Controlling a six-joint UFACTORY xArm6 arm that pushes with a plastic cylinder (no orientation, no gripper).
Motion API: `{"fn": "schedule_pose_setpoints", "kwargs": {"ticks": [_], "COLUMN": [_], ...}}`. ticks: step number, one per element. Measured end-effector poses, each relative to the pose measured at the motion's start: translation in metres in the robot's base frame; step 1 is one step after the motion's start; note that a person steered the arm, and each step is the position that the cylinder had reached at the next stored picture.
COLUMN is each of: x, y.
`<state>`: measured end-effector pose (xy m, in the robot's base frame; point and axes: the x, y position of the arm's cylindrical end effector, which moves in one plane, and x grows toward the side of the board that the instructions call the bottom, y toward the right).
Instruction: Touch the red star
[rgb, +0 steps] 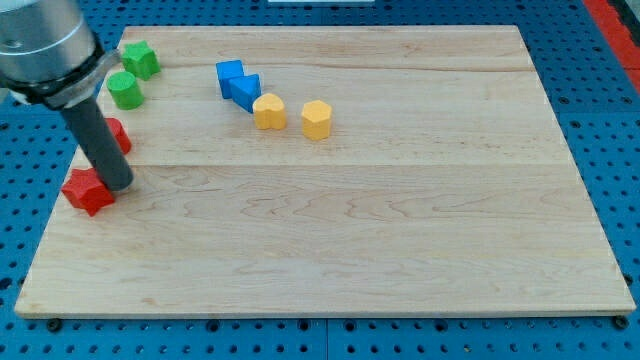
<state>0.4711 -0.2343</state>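
My tip (117, 186) carries nothing, being a bare rod. It stands at the right side of the red star (88, 190), touching it or just beside it; contact cannot be confirmed. The star lies near the board's (400, 250) left edge. A second red block (117, 134) sits behind the rod; nothing stands between tip and star.
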Motion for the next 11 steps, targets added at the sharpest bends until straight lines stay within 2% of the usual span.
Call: {"fn": "schedule_pose_setpoints", "kwargs": {"ticks": [1, 2, 3, 4, 5, 6, 7, 8, 11], "x": [-0.006, -0.002, 0.075, 0.131, 0.136, 0.128, 0.082, 0.054, 0.015], "y": [0.057, 0.151, 0.134, 0.032, -0.070, -0.070, -0.071, -0.071, -0.065]}}
